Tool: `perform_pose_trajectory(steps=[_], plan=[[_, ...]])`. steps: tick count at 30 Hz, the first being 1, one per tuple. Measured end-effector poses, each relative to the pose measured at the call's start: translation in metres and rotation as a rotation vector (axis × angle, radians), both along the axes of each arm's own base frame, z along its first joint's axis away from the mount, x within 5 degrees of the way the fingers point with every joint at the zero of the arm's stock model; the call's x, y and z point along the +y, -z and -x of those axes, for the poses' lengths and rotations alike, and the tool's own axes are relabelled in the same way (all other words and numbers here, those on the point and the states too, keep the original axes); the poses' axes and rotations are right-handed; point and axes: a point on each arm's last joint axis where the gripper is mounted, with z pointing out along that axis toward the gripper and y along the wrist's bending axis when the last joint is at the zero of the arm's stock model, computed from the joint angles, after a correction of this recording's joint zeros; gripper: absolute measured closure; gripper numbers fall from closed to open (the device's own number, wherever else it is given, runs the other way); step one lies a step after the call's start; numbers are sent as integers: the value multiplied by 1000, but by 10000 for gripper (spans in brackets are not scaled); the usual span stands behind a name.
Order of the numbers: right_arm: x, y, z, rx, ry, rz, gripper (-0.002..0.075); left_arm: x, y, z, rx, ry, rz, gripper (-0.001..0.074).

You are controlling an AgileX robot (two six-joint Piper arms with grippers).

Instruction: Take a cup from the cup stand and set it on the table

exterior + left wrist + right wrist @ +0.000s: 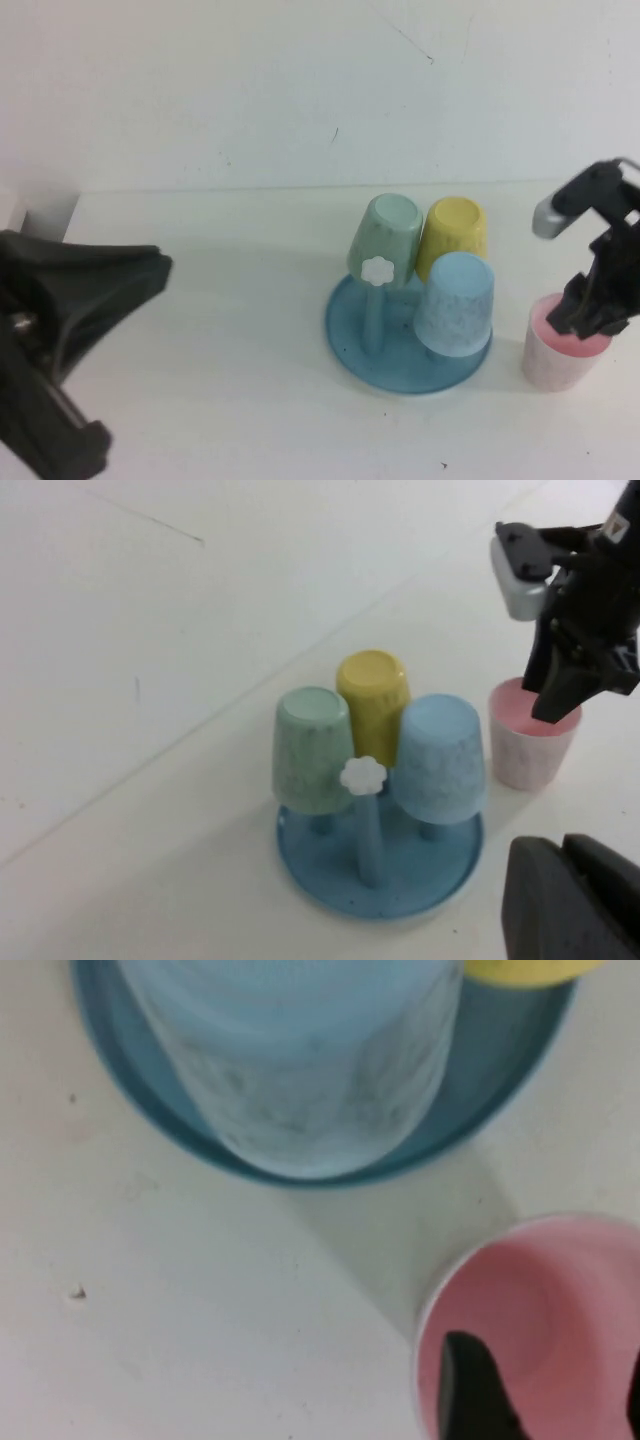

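The pale pink cup (558, 362) stands upright on the white table (200, 350), just right of the blue cup stand (345, 335). My right gripper (585, 322) hangs over the cup's mouth, open, with one dark fingertip (470, 1390) inside the pink interior (560, 1300) and the other at the picture's edge. The left wrist view shows the cup (530, 755), the right gripper (560, 700) and the stand (300, 852). My left gripper (563, 845) is shut and empty, held back on the left, far from the stand.
Three cups sit upside down on the stand's pegs: mint green (385, 240), yellow (455, 232), light blue (455, 305). One peg with a white flower cap (376, 271) is bare. The left arm (60, 330) fills the near left corner.
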Motion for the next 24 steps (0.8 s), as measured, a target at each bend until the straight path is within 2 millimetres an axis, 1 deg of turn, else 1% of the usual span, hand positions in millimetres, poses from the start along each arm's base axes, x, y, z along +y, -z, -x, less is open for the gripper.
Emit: perform_pose_trajectory(steps=[2,4,5,8,9,10,12,14,17,19,21,24], plan=[[-1,-18,5,-65,5,-16,412,6,-3,4,-31,-11,-8,736],[-3,-40,13,-142,7,-30,453,13,-5,8,-63,-21,-15,736],[-4,-51,19,-178,7,-38,480,16,-6,10,-73,-25,-14,736],[-7,-82,36,-285,-3,-55,607,23,-6,16,-101,-36,-8,736],[-9,-92,43,-324,-6,-61,650,26,-5,17,-110,-44,-2,736],[-10,-102,51,-362,-9,-66,677,27,-3,18,-115,-51,3,736],[-14,-117,66,-425,-9,-77,706,30,4,19,-118,-71,14,736],[-18,-127,85,-494,-3,-88,718,32,13,19,-112,-95,25,736],[-25,-131,113,-585,13,-101,725,34,31,17,-87,-129,30,736],[-30,-126,133,-632,25,-106,726,33,44,16,-67,-135,23,736],[-34,-115,149,-658,33,-106,727,31,57,14,-47,-133,13,736],[-40,-91,172,-677,48,-105,727,28,72,12,-35,-123,6,736]])
